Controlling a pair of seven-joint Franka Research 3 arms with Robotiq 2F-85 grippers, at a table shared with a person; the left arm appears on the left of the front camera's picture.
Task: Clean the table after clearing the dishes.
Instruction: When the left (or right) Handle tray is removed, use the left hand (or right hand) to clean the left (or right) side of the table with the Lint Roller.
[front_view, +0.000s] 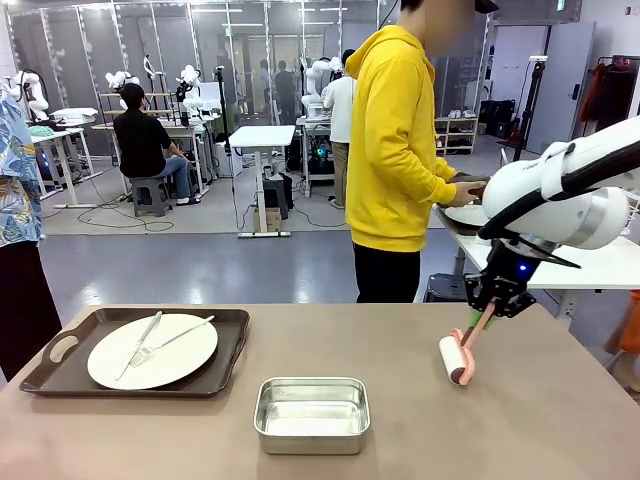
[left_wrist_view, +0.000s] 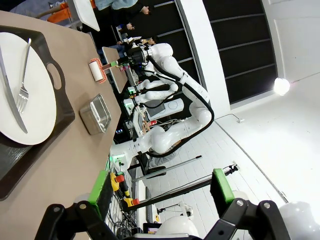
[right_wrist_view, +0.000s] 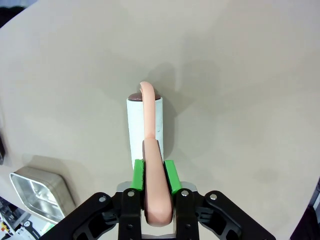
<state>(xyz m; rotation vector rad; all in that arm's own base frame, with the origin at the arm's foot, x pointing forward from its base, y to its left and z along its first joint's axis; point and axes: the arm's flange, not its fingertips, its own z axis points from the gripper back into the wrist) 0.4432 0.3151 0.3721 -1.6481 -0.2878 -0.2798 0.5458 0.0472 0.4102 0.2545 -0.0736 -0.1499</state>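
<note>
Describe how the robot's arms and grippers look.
The right arm has glossy white rounded links, a black joint band, a blue light at the wrist and a black cable alongside. The left gripper and right gripper are black linkages with bright green pads.

Front faces across table (front_view: 480, 430) toward person (front_view: 395, 150); left wrist sideways; right wrist close above; steel pan (front_view: 312, 415) shared.

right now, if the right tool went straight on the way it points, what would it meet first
The right tool, shut on the lint roller, points at bare table. The roller would likely press into the table first; the steel pan lies off to one side. Whether it touches yet is unclear.
</note>
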